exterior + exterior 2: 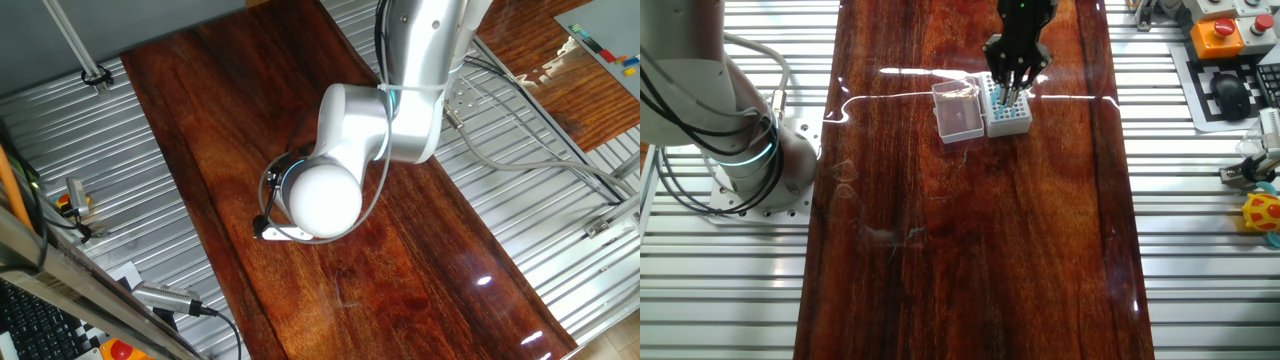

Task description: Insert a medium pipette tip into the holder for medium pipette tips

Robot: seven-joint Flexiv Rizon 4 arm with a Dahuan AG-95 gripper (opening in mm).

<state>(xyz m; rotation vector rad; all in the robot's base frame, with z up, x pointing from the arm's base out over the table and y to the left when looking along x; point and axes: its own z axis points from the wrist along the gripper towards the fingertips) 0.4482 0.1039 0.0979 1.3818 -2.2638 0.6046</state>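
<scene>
In the other fixed view, the holder for medium pipette tips is a small white box with a grid of holes and some teal-blue tips, at the far middle of the wooden table. Its clear lid lies open to the left. My black gripper hangs tilted over the holder, its fingertips close together just above or at the grid. The medium pipette tip is too small to make out. In one fixed view, the white arm hides both the gripper and the holder.
The arm's base stands left of the table with looping cables. On the right metal bench are a keyboard and orange button box and a yellow toy. A second wooden board lies beyond the table.
</scene>
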